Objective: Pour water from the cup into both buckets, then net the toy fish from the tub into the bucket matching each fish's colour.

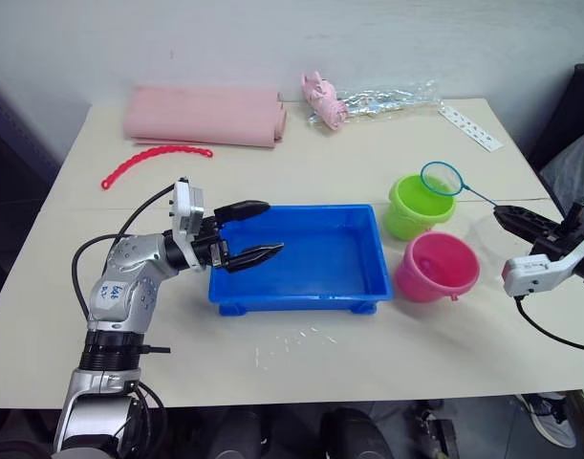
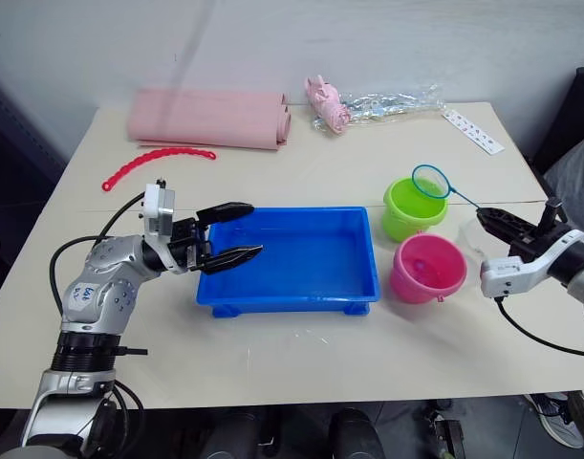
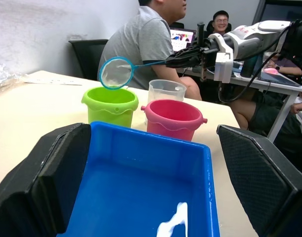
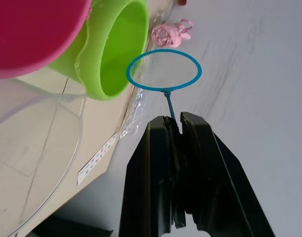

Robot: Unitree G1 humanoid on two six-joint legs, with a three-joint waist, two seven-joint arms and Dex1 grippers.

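We have the right tool [image 1: 507,212] pinched tight on the thin blue handle of the small hand net with the light-blue ring and fine clear mesh [image 1: 442,178], and that ring hangs over the lime-green round plastic bucket [image 1: 413,206], at about two o'clock from the shallow bright-blue rectangular plastic tub [image 1: 368,277]. The pink round plastic bucket with the small side lugs sits just beside the green one, at the tub's three o'clock. The clear plastic measuring cup [image 3: 166,90] stands behind the two buckets in the left wrist view.

Our left tool [image 1: 253,231] has its two black fingers well apart, poised at the tub's nine o'clock edge, gripping nothing. Inside the tub we see a wet sheen and no fish we can make out; the pink bucket may hold something small, but the view is too poor to say.

We judge the net very light and its mesh limp, the handle thin and liable to twist, so a hold far back on the handle calls for slow sweeps. The tub looks stiff and slick with water; its rim is the place to steady it.
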